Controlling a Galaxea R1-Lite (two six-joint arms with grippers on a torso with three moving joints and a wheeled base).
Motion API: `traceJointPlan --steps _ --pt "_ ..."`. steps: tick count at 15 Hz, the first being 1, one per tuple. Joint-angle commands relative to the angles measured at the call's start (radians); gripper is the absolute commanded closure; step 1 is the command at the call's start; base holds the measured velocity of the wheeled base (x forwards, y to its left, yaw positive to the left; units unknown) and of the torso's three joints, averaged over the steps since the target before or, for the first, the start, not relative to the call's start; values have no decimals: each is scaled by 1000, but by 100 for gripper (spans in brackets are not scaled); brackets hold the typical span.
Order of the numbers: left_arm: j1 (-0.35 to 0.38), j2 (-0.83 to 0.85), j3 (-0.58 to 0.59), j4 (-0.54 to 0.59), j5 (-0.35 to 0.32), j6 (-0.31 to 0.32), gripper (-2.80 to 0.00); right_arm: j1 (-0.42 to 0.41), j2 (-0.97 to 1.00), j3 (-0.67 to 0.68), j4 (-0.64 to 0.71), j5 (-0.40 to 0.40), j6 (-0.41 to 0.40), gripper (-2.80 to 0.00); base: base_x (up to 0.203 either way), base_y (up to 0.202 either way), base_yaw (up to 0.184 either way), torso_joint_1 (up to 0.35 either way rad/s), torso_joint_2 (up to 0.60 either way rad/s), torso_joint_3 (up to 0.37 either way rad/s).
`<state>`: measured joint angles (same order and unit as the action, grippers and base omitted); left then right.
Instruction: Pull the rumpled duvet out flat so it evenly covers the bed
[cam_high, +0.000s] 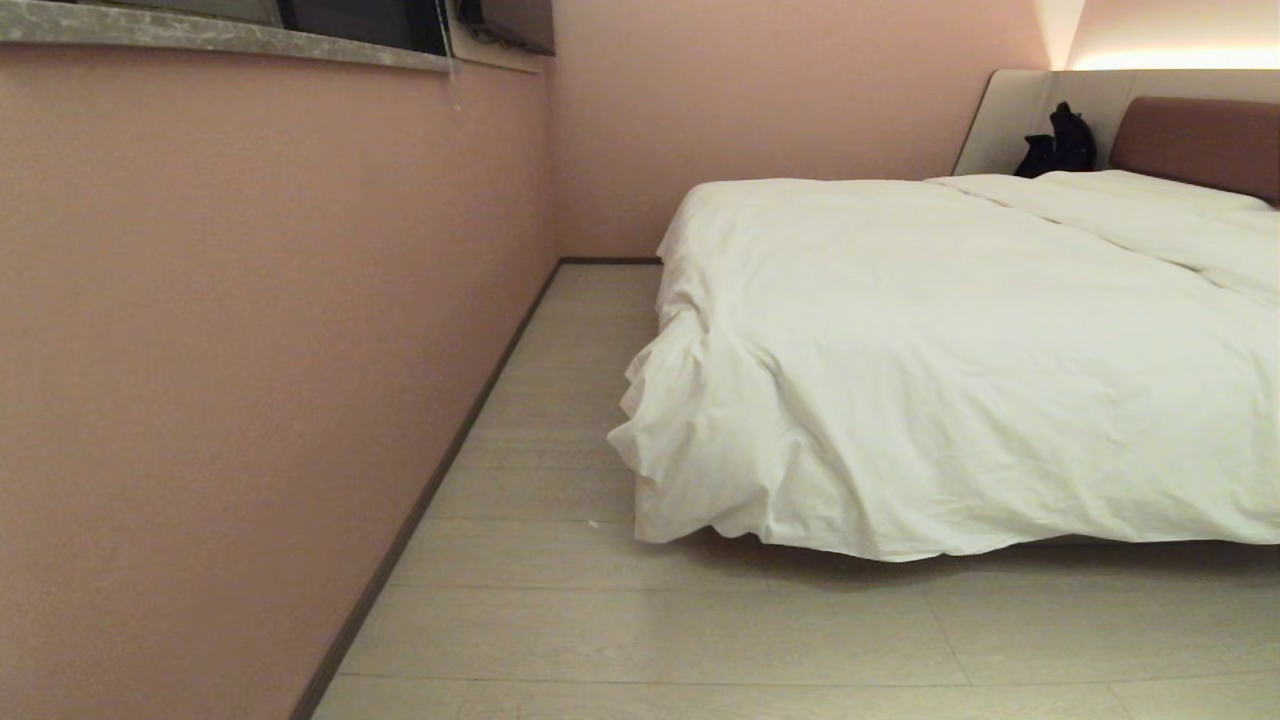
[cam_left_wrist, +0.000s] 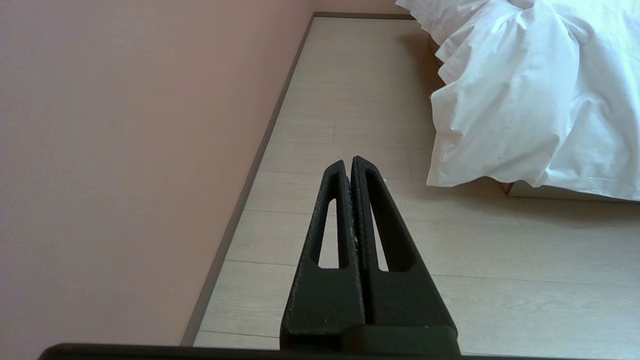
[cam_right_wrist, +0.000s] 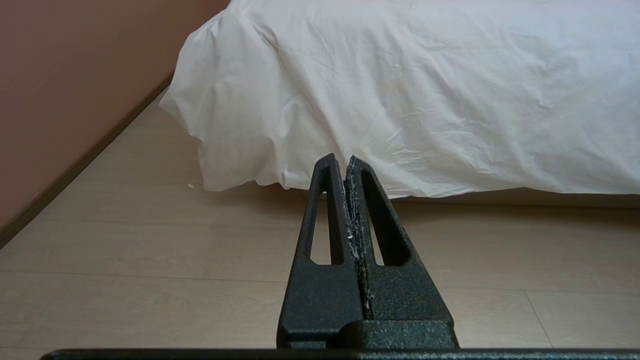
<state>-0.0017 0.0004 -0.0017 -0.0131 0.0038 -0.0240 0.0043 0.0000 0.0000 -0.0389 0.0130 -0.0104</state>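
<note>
Above bare floor short of the bed: left gripper pressed fully together, nothing between the jaws, pointed along the floorboards toward the pink wall and its dark skirting. Right gripper likewise clamped on nothing, aimed at the hanging edge of the duvet, apart from it. Neither arm visible from the head view. Further out: duvet draped over the bed, spilling over the near side almost to the floor and bunched into a rumpled lump at the near left corner. Surface mostly smooth with soft wrinkles; a long fold or ridge running across near the headboard end. Strip of platform base just showing under the hem in the wrist views. Small dark object resting against the pale panel beside the reddish headboard; identity unclear. Step in hand, judged: approach only, no contact with the cloth yet. Next move likely calls for closing the gap to the bed, parting the jaws, pinching the bunched corner or the hem, then drawing it outward and level. Caution: thick cloth, easy to grab too little and slip.
</note>
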Motion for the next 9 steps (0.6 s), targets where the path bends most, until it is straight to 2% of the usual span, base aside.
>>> traceJointPlan --steps 1,9 --pt "0 0 0 -1 1 -1 0 0 0 0 1 1 0 0 0 0 0 0 0 0" --pt "0 0 0 -1 1 -1 0 0 0 0 1 0 -2 0 0 0 0 0 0 0"
